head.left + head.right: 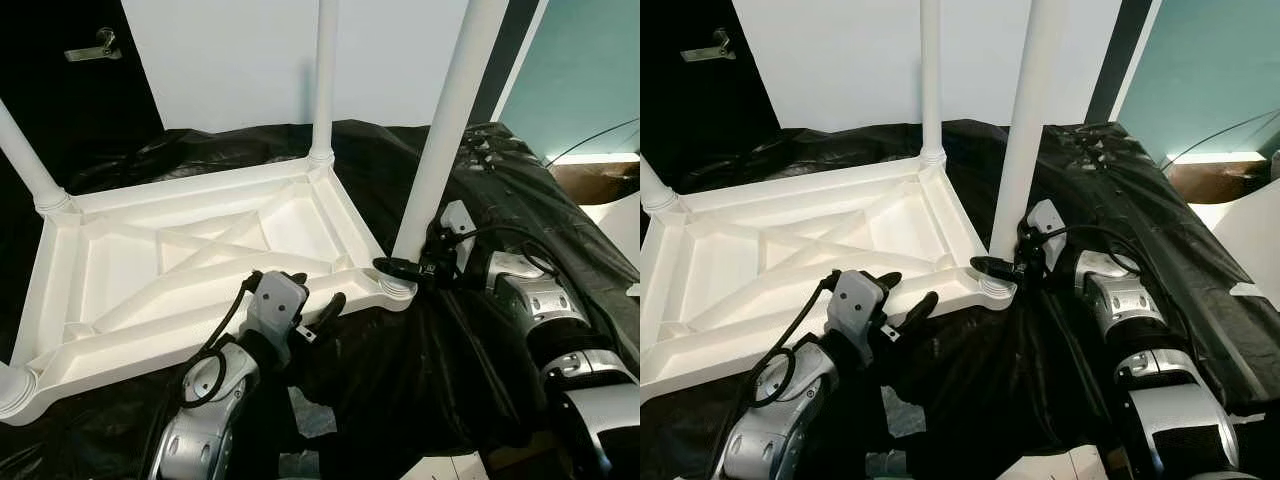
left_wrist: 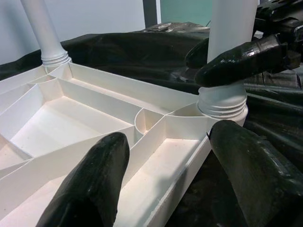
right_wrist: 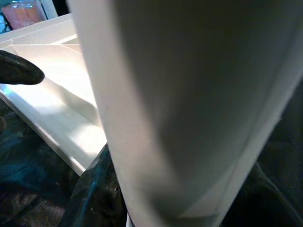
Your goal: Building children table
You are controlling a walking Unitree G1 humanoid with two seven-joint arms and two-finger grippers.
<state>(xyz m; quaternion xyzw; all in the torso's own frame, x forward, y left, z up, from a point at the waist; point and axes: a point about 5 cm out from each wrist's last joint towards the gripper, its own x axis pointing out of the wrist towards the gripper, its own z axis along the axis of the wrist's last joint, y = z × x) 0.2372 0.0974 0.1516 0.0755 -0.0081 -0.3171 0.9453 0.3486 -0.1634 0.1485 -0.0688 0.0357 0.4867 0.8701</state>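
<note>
Both grippers at the upturned tabletop [image 1: 190, 270]
Left gripper [image 1: 300, 300] spread wide over tabletop's near rim; right gripper [image 1: 405, 268] clasps the leg [image 1: 450, 130] just above tabletop's corner socket, on black sheet [image 1: 400, 360]

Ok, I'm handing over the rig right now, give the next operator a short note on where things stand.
Right gripper: shut on the near-right leg, low by its socket.
Left gripper: open, fingers astride the tabletop's near edge, steadying it.
Tabletop: upside down on the black sheet.
Done: legs stand upright in the far-right, far-left and near-right corners.
Left: whether the near-right leg is fully seated is unclear; near-left corner sits at the frame edge, so check it.
</note>
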